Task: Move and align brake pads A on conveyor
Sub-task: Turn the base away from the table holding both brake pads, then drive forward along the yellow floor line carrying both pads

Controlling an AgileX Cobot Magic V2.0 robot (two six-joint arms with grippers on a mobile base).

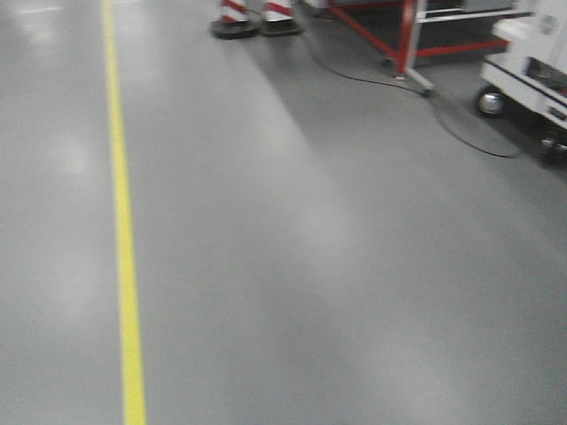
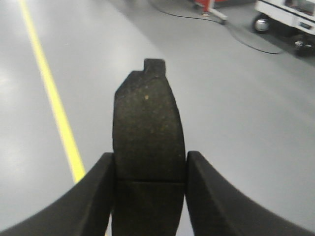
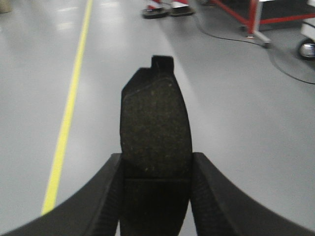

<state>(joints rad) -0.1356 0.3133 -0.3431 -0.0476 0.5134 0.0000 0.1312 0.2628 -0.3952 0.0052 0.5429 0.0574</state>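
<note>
We see two wrist views that nearly mirror each other. In the left wrist view, the left gripper point(image 2: 150, 162) pinches the left brake pad point(image 2: 146, 123) by its long edges, one black finger point(image 2: 93, 191) pressed to each side. The pad is dark grey, flat and speckled, and it points away from the camera, with a small square tab at its far end. A thin groove crosses it level with the fingertips.

In the right wrist view, the right gripper point(image 3: 156, 162) clamps the right brake pad point(image 3: 155, 123) in the same way (same tab, same groove between the fingers). Both pads hang in the air over the floor, touching nothing but the fingers.

The front view shows mostly the glossy grey floor point(image 1: 310, 266), slightly blurred. A yellow line point(image 1: 124, 248) runs down its left side. At the far edge stand two red-and-white striped posts on black bases point(image 1: 257, 22), and right of them a red frame point(image 1: 403, 35). A black cable point(image 1: 461, 124) curves along the floor toward a white wheeled cart point(image 1: 532, 71) at the right.
</note>
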